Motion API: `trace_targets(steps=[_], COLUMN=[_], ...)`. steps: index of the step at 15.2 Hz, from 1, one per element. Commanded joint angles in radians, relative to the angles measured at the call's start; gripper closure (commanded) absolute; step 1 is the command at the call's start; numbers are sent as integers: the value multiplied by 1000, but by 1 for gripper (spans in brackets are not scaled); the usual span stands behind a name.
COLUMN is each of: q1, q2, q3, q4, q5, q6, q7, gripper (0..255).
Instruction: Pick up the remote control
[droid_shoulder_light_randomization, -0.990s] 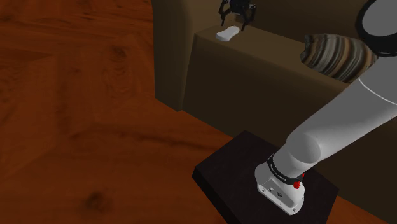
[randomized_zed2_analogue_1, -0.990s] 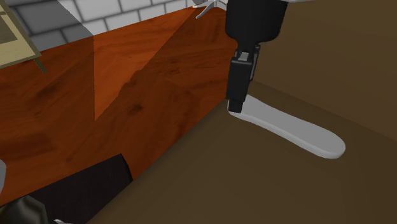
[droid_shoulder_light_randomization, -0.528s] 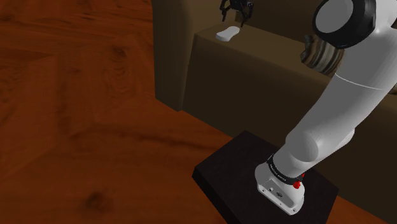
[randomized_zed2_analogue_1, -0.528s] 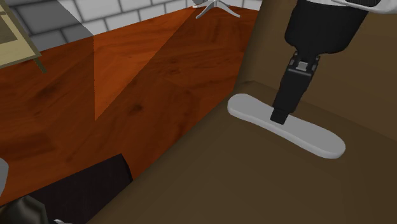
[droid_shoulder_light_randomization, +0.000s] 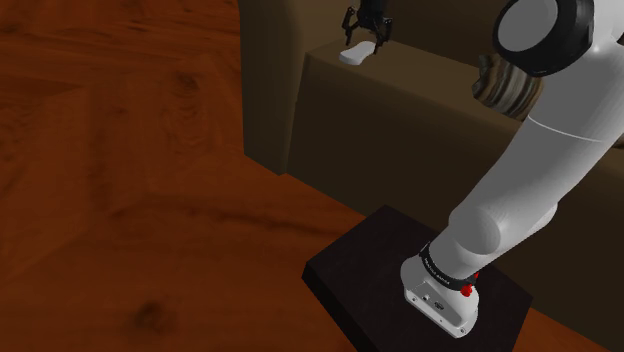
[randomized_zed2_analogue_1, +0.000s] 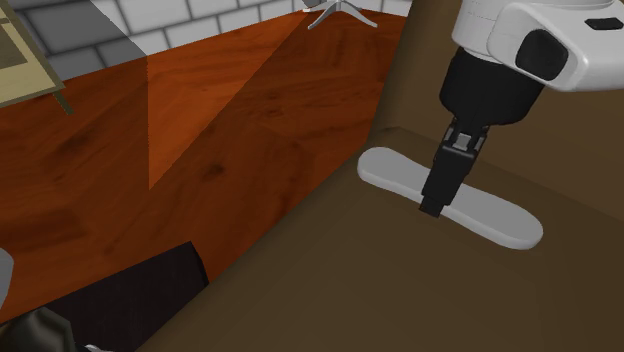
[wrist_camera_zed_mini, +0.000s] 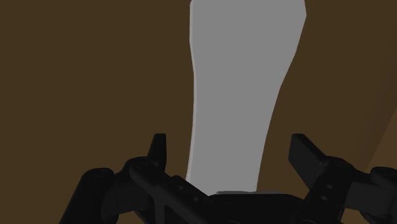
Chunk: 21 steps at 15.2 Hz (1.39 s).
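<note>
The remote control (randomized_zed2_analogue_1: 495, 215) is a flat, pale grey, elongated slab lying on the brown sofa seat (randomized_zed2_analogue_1: 330, 290). In the shoulder view the remote control (droid_shoulder_light_randomization: 354, 54) rests near the seat's far corner. My black gripper (randomized_zed2_analogue_1: 433, 205) hangs straight down over the remote's middle, its near finger (randomized_zed2_analogue_1: 445, 175) reaching the remote's long edge. In the wrist view the remote control (wrist_camera_zed_mini: 238, 89) runs lengthwise between the two fingers. My gripper (wrist_camera_zed_mini: 229, 153) is open, with a gap between each finger and the remote.
A brown sofa arm (droid_shoulder_light_randomization: 268, 90) rises beside the remote. A striped cushion (droid_shoulder_light_randomization: 515, 90) lies on the seat behind my white arm (droid_shoulder_light_randomization: 545, 170). The black stand (droid_shoulder_light_randomization: 415, 290) sits on the red-brown wooden floor (droid_shoulder_light_randomization: 110, 180). A tiled wall (randomized_zed2_analogue_1: 170, 20) lies beyond.
The gripper moved from the remote's end to over its middle, then came down closer so that its fingers straddle the remote. The remote has not moved.
</note>
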Motion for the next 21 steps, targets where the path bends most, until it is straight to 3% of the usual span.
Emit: trace_targets(steps=[1, 10, 21], q1=[0, 0, -3], q2=[-2, -3, 52], q3=[0, 0, -1], q4=[-9, -9, 218], q5=[0, 0, 3], q6=[7, 7, -166], q7=[0, 0, -4], gripper=[255, 255, 255])
